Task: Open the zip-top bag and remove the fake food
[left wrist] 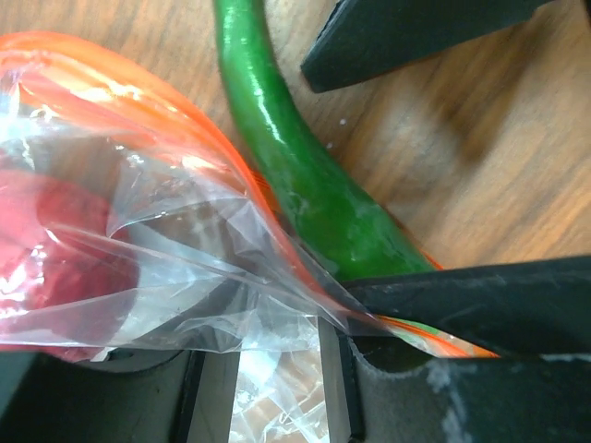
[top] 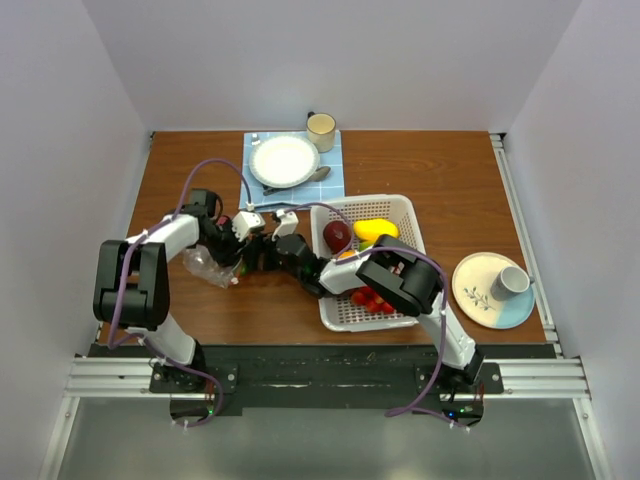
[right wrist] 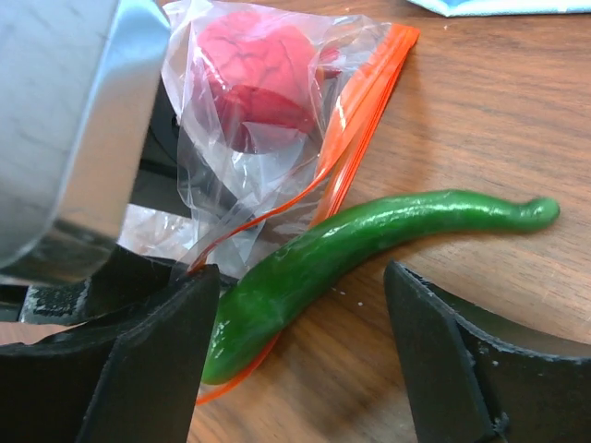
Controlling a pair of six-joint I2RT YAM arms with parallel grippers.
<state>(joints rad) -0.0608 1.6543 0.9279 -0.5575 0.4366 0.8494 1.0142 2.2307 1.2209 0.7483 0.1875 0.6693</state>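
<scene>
Left hand (left wrist: 277, 369) part open at zip-top bag (right wrist: 277, 138) rim. Green pepper (right wrist: 369, 240) half out, lying inside spread right hand (right wrist: 300, 314), ungripped. Red piece (right wrist: 254, 78) inside bag beside left hand — two pieces left, I judge.

The zip-top bag (top: 208, 266) is laid on the table (top: 450, 180) left of centre, with the basket (top: 404, 207) just to its right. A round piece (right wrist: 254, 69) is enclosed in the bag. A long pepper (right wrist: 369, 240) is laid with one end over the bag's zip edge and the other out on the table. More fake food (top: 372, 230) is held in the basket. At the far middle, a plate (top: 284, 160) and spoon (top: 318, 174) are set on a mat (top: 334, 180), with a mug (top: 321, 128) at its far right corner. At the right, a cup (top: 510, 282) is stood on a second plate (top: 478, 300).
</scene>
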